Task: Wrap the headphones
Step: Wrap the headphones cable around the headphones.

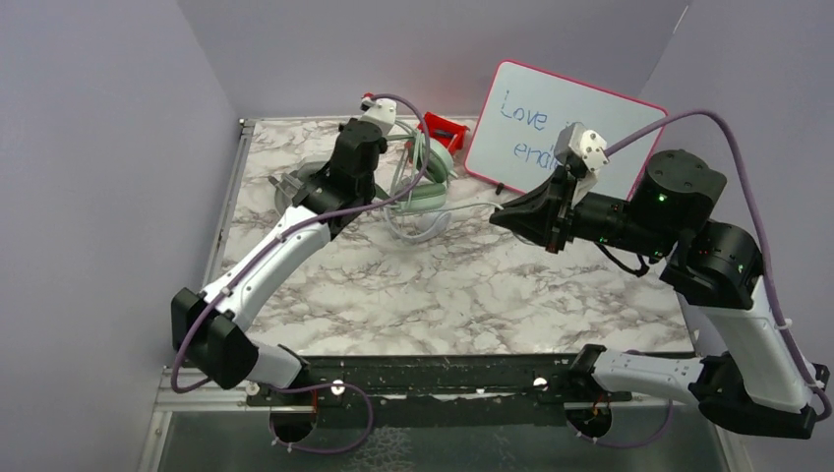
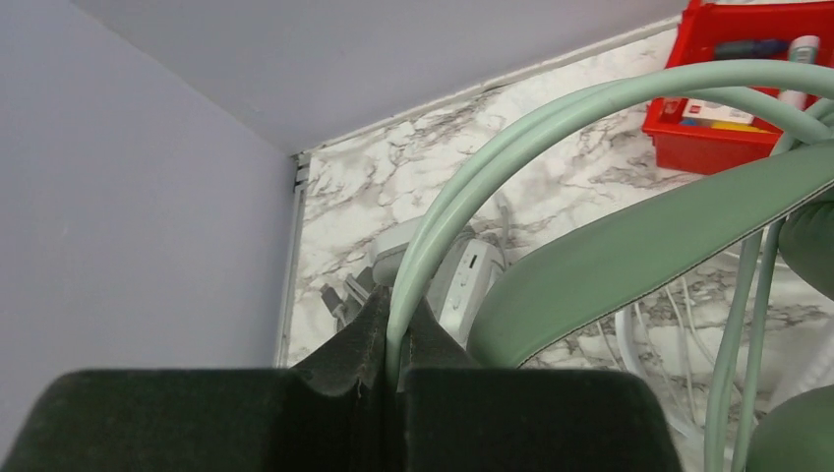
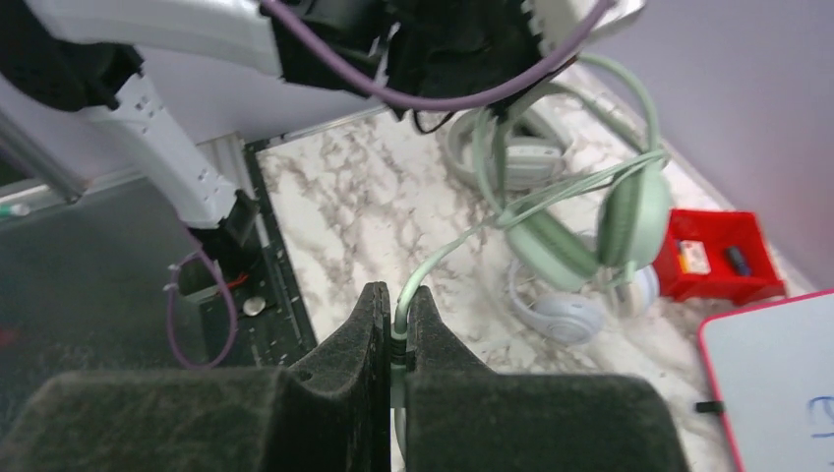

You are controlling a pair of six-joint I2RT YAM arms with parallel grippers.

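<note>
Left fingers (image 2: 372,324) closed tight on the mint headphones (image 1: 425,187) by the thin headband rail, cups hanging just below them over the counter (image 1: 443,295). Right fingers (image 3: 372,320) pinch the cable (image 3: 447,251), stretched taut toward the cups, probably to keep tension for winding.

Matt mint leatherette headphones (image 3: 625,216), smooth marble-look table (image 1: 443,295), shiny red plastic bin (image 3: 723,288).

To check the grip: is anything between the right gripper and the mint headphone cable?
Nothing visible. The right gripper is shut directly on the mint cable, which runs unobstructed to the mint headphones.
</note>
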